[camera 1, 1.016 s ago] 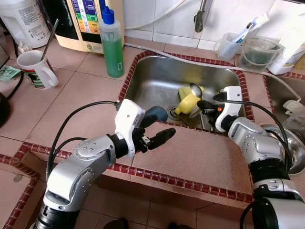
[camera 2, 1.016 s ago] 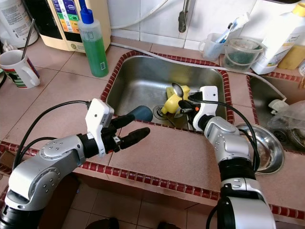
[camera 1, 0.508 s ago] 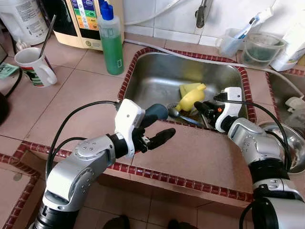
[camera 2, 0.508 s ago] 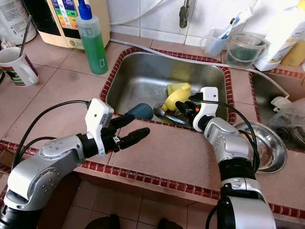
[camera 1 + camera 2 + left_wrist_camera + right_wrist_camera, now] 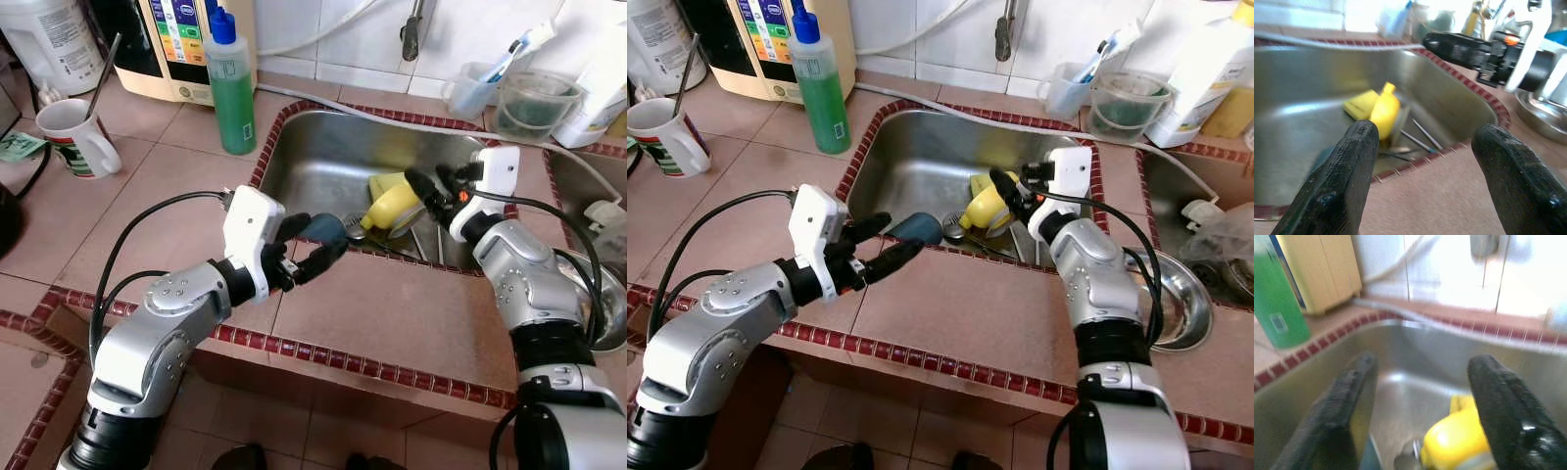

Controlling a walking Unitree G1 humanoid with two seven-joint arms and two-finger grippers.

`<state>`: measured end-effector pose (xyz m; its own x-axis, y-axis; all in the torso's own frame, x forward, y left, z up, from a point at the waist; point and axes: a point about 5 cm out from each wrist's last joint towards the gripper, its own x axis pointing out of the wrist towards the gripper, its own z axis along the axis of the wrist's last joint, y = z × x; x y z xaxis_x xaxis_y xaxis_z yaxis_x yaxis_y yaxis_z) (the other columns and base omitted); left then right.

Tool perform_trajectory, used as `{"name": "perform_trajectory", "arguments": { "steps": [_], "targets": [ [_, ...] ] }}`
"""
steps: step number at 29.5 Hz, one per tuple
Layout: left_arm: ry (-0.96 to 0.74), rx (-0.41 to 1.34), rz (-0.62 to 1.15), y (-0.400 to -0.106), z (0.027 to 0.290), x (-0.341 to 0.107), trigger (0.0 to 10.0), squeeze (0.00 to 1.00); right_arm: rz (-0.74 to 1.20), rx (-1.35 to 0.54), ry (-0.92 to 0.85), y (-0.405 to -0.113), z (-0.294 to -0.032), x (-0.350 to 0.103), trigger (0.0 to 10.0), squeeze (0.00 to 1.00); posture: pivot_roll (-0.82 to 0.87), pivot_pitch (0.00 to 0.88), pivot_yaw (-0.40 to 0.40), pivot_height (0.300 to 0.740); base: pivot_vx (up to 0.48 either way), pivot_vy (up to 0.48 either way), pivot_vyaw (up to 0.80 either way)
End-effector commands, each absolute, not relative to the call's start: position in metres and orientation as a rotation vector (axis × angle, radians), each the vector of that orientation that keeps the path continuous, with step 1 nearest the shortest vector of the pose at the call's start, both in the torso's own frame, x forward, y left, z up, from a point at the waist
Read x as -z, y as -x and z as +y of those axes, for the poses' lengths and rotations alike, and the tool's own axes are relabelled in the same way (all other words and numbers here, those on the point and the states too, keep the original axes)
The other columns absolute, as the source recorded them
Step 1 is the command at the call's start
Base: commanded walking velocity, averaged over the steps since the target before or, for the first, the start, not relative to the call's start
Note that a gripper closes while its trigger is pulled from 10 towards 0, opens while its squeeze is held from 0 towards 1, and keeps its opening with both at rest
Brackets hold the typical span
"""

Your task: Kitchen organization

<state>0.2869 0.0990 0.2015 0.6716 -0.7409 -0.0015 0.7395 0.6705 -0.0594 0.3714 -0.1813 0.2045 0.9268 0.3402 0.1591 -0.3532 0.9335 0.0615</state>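
- The right gripper, fingers spread with nothing between them, hovers over the sink just above the yellow bottle; I'd lower it squarely and close on the bottle's body.
- The left gripper, open and holding nothing, sits at the sink's near left rim.
- The sink also holds a spoon; a mug far left holds a stick.

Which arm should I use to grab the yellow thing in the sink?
Probably right. The right gripper hangs open over the sink, just beside the yellow object. The left gripper, also open, sits at the sink's near rim, farther away.
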Motion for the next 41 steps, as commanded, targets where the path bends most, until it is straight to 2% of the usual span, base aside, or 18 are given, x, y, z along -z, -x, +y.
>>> {"name": "perform_trajectory", "arguments": {
  "steps": [1, 7, 12, 17, 21, 22, 23, 24, 25, 26, 35, 41],
  "targets": [
    [0.051, 0.822, 0.004, -0.289, 0.100, -0.204, 10.0, 0.00, -0.177, -0.305, -0.077, -0.368, -0.188, -0.206, 10.0, 1.00, 0.10, 0.047, -0.034, 0.740, 0.000, 0.000, 0.00],
    [0.015, 0.735, -0.048, -0.297, 0.105, -0.203, 10.0, 0.00, -0.268, -0.177, -0.045, -0.356, -0.194, -0.206, 10.0, 1.00, 0.10, 0.000, -0.031, 0.740, 0.000, 0.000, 0.00],
    [0.107, 0.635, -0.013, -0.308, 0.114, -0.194, 10.0, 0.00, -0.308, -0.084, 0.032, -0.346, -0.197, -0.203, 10.0, 1.00, 0.08, 0.000, -0.030, 0.740, 0.000, 0.000, 0.00],
    [-0.011, 0.563, -0.143, -0.311, 0.115, -0.194, 10.0, 0.00, -0.318, -0.012, 0.050, -0.338, -0.196, -0.200, 10.0, 1.00, 0.06, 0.000, -0.018, 0.740, 0.000, 0.000, 0.00],
    [0.056, 0.527, -0.085, -0.318, 0.116, -0.182, 10.0, 0.00, -0.308, 0.001, 0.121, -0.329, -0.191, -0.188, 10.0, 1.00, 0.05, 0.000, -0.008, 0.740, 0.000, 0.000, 0.00],
    [0.073, 0.511, -0.079, -0.319, 0.118, -0.180, 10.0, 0.00, -0.298, 0.008, 0.118, -0.328, -0.190, -0.183, 10.0, 0.78, 0.04, 0.000, -0.007, 0.740, 0.000, 0.000, 0.00],
    [0.086, 0.493, -0.087, -0.321, 0.119, -0.179, 10.0, 0.00, -0.285, 0.021, 0.118, -0.325, -0.189, -0.177, 10.0, 0.26, 0.04, 0.000, -0.007, 0.740, 0.000, 0.000, 0.00],
    [0.087, 0.489, -0.094, -0.321, 0.119, -0.178, 10.0, 0.00, -0.281, 0.027, 0.120, -0.324, -0.189, -0.176, 10.0, 0.06, 0.04, 0.000, -0.004, 0.740, 0.000, 0.000, 0.00],
    [0.087, 0.489, -0.094, -0.321, 0.119, -0.178, 10.0, 0.00, -0.281, 0.027, 0.120, -0.324, -0.189, -0.176, 10.0, 0.06, 0.04, 0.000, -0.004, 0.740, 0.000, 0.000, 0.00],
    [0.095, 0.479, -0.099, -0.321, 0.120, -0.176, 10.0, 0.00, -0.276, 0.043, 0.100, -0.321, -0.188, -0.172, 10.0, 0.00, 0.03, 0.000, 0.001, 0.740, 0.000, 0.000, 0.00],
    [0.065, 0.481, -0.140, -0.324, 0.120, -0.172, 10.0, 0.00, -0.275, 0.060, 0.074, -0.315, -0.172, -0.165, 10.0, 0.00, 0.02, 0.000, 0.013, 0.740, 0.000, 0.000, 0.00],
    [0.064, 0.483, -0.146, -0.327, 0.121, -0.172, 10.0, 0.00, -0.270, 0.040, 0.073, -0.315, -0.165, -0.164, 10.0, 0.00, 0.02, 0.000, 0.010, 0.740, 0.000, -0.319, 0.00]
  ]
}}
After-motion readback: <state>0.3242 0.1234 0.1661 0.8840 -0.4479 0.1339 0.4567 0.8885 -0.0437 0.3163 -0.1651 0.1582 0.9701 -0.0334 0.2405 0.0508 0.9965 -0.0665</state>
